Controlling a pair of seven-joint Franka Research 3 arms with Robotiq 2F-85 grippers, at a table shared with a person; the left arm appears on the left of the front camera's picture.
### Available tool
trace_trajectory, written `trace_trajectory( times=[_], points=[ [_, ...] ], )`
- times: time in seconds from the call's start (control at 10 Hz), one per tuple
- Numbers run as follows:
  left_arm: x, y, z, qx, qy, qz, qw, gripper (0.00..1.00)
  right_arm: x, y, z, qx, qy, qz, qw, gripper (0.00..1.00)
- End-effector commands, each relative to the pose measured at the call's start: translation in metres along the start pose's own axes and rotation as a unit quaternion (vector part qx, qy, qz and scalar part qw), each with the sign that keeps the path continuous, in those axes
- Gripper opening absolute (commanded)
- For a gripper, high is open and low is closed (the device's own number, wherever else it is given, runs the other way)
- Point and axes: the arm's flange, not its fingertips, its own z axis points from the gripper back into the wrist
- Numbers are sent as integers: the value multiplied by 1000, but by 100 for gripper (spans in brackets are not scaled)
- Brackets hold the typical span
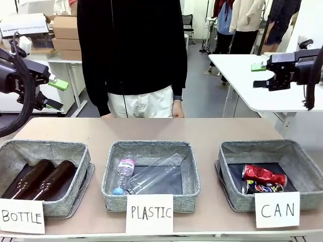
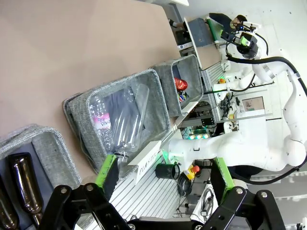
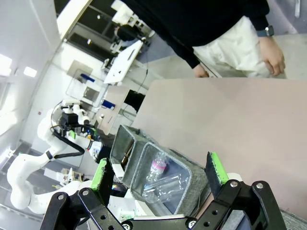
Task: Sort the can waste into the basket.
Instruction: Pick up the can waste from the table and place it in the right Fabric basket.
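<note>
The grey woven basket point(image 1: 304, 167) with the "CAN" card point(image 1: 277, 209) stands at the table's front right. Inside it lie a dented red can point(image 1: 264, 175) and, nearer the front, a dark printed can point(image 1: 262, 188). My right gripper point(image 1: 260, 76) hangs open and empty high above the table's right side, well apart from the basket. At the far left my left gripper point(image 1: 55, 94) is also raised, open and empty. In the left wrist view the open gripper point(image 2: 164, 170) frames the baskets, with the red can point(image 2: 180, 84) in the far basket point(image 2: 191, 67). The right wrist gripper point(image 3: 158, 167) is open.
The middle basket point(image 1: 111, 171) carded "PLASTIC" holds clear plastic bottles point(image 1: 151, 176). The left basket point(image 1: 81, 156) carded "BOTTLE" holds two brown glass bottles point(image 1: 43, 179). A person point(image 1: 131, 55) in a black top stands at the far edge, hands point(image 1: 177, 109) low by the table.
</note>
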Motion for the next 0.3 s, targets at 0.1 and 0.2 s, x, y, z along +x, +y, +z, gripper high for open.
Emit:
trace_trajectory(
  times=[0.1, 0.2],
  points=[
    [0, 2, 3, -3, 5, -10, 1000, 100, -1, 1, 0, 2, 6, 2, 1000, 100],
    [0, 2, 3, -3, 5, -10, 1000, 100, -1, 1, 0, 2, 6, 2, 1000, 100]
  ],
)
